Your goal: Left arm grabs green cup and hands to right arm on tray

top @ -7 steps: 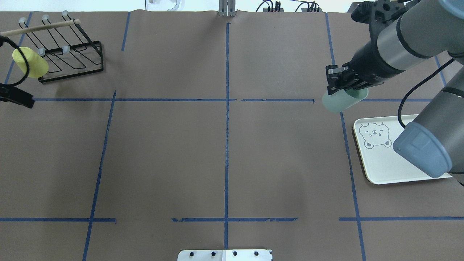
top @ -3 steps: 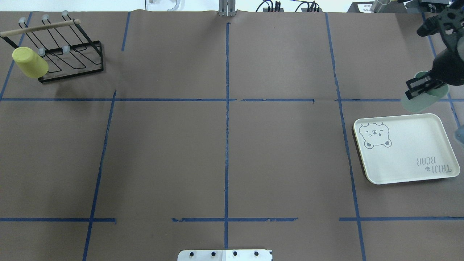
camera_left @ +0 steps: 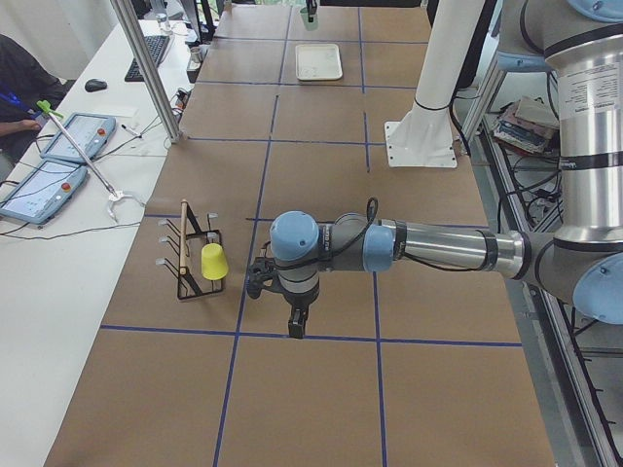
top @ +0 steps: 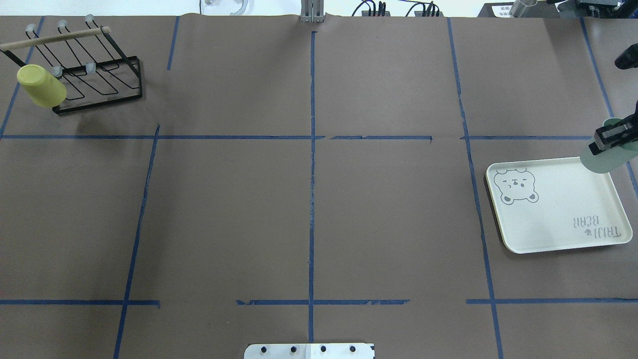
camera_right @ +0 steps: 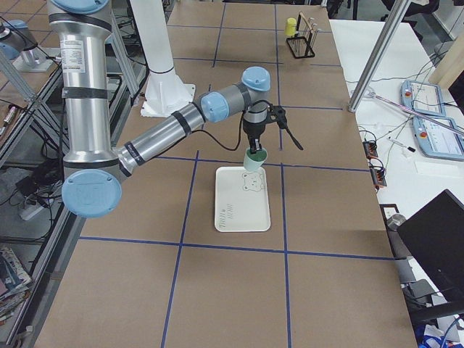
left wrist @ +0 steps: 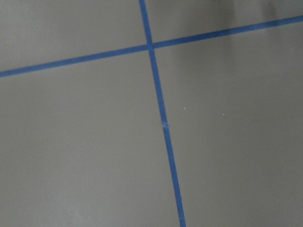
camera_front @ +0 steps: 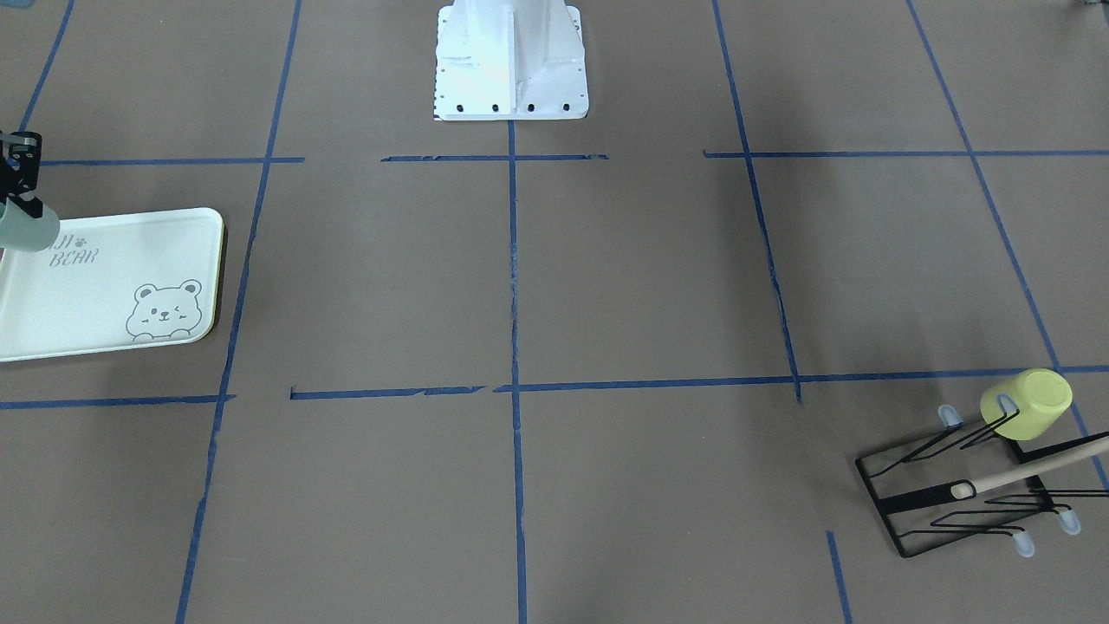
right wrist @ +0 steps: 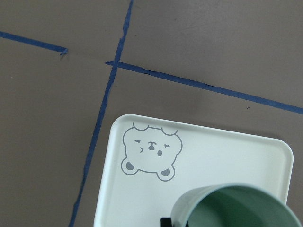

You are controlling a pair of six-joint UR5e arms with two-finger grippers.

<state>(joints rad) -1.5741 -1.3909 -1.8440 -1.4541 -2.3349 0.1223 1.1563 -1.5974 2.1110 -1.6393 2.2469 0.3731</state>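
Firmly closed, the right hand (top: 604,141) pinches the rim of the green cup (top: 605,159), its black fingers clamped on the cup's wall. The cup hangs tilted in that grip, base pointing down and toward the table's middle. In the right wrist view its open mouth faces the camera. It is held in the air at the far right corner of the tray (top: 553,219); the overhead view shows its base overlapping the tray's far rim, and nothing shows it touching the tray. The tray lies flat on the brown tabletop (top: 389,209) on the robot's right, with a grey bear drawing (top: 516,186) at the end nearer the table's middle. Grey lettering (top: 600,227) sits in the opposite corner. The right arm (camera_right: 167,130) reaches out from its post to bring the hand over that spot.

Blue tape lines (top: 311,149) divide the tabletop into squares, and a white base plate (camera_front: 511,61) sits at the robot's edge. On the far left stands a black wire rack (top: 99,82). A yellow-green cup (top: 42,86) hangs upturned on one prong, and a wooden rod (top: 55,37) lies across the top. The left arm (camera_left: 438,248) stretches low over the tabletop. Its left hand (camera_left: 295,321) points down near the rack, well apart from the tray. Whether that hand is wide or narrow cannot be told; its wrist view shows only bare tabletop and crossing tape.
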